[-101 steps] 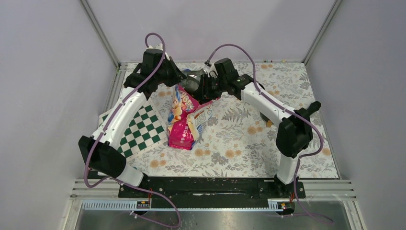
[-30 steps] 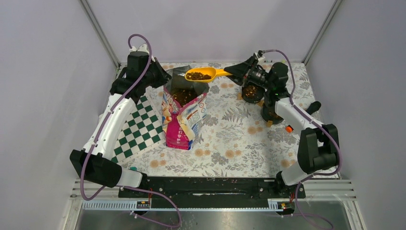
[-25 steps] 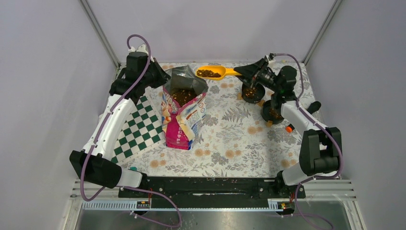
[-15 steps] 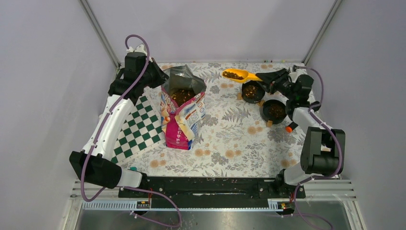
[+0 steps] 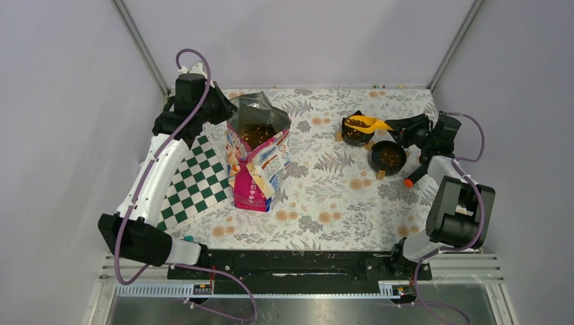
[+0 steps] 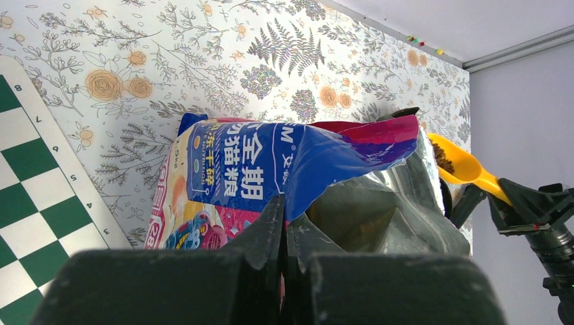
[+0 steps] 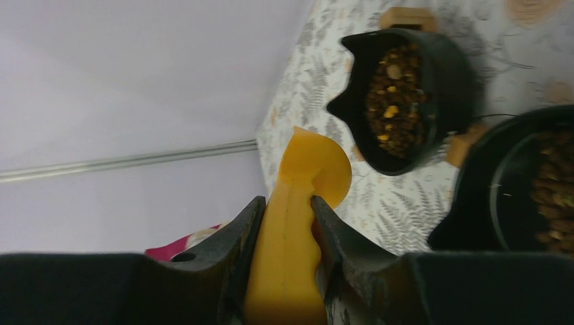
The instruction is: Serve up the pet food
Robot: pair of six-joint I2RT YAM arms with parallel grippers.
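- The right gripper [image 7: 283, 220] has its jaws clamped on the handle of the smooth orange plastic scoop [image 7: 313, 169].
- The scoop is hard and slippery, so the handle is the best place to hold it. It hangs just over the far small black round bowl [image 5: 355, 133].
- The pet food [image 5: 357, 122] is small, brown, dry bits in the scoop. They are light and loose and would roll and spill, so I think only a scoop can carry them.
- More bits sit in that bowl, in the near black bowl [image 5: 388, 156] and in the bag.
- The left gripper [image 6: 282, 213] has its jaws pinched together on the top edge of the shiny pink, blue and white bag [image 6: 298, 152].
- The bag is thin, crinkly and floppy, and silver inside.
- A flat flowery cloth [image 5: 325, 193] lies under everything.
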